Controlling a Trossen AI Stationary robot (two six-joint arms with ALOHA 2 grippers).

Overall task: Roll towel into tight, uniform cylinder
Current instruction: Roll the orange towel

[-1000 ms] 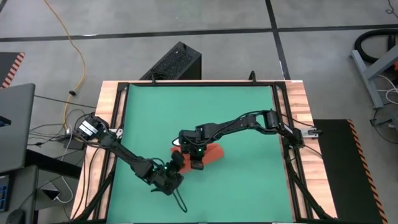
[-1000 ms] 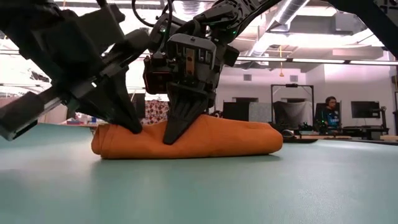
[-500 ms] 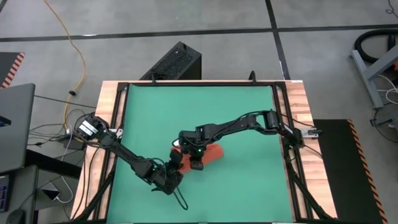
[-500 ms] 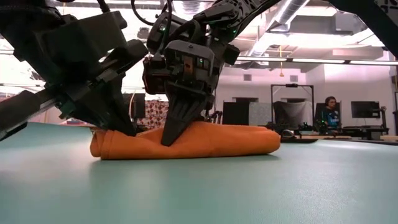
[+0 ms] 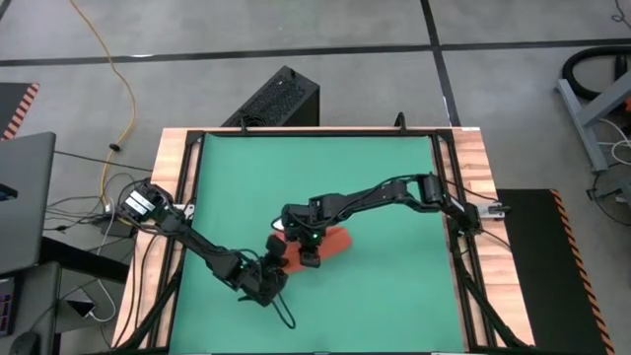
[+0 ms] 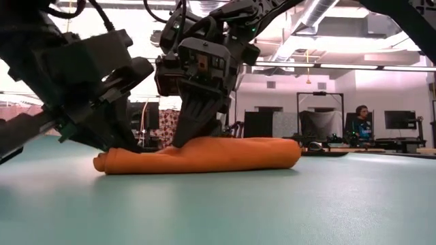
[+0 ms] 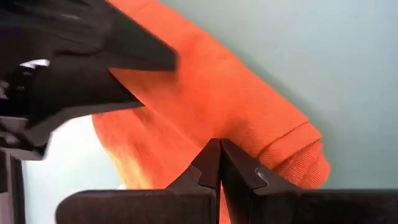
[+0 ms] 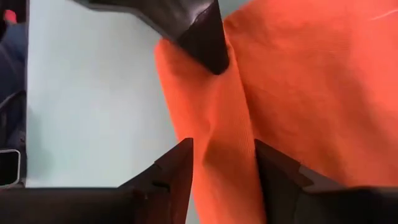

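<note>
Crowding the rolled towel [image 6: 204, 154] on the green mat [image 5: 375, 187], the left tool [image 7: 219, 163] presses in closed while the right tool [image 8: 221, 163] straddles a fold, parted.

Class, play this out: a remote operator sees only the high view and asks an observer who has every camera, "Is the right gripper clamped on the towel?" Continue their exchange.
Observer: No. The right gripper is open, its fingers straddling a ridge of the towel.
Operator: And the left gripper?
Observer: The left gripper is shut, its tips down on the cloth.
Operator: Does the roll look uniform?
Observer: Not from the low view. It lies flatter at the end by the left gripper and thicker at the far end.
</note>
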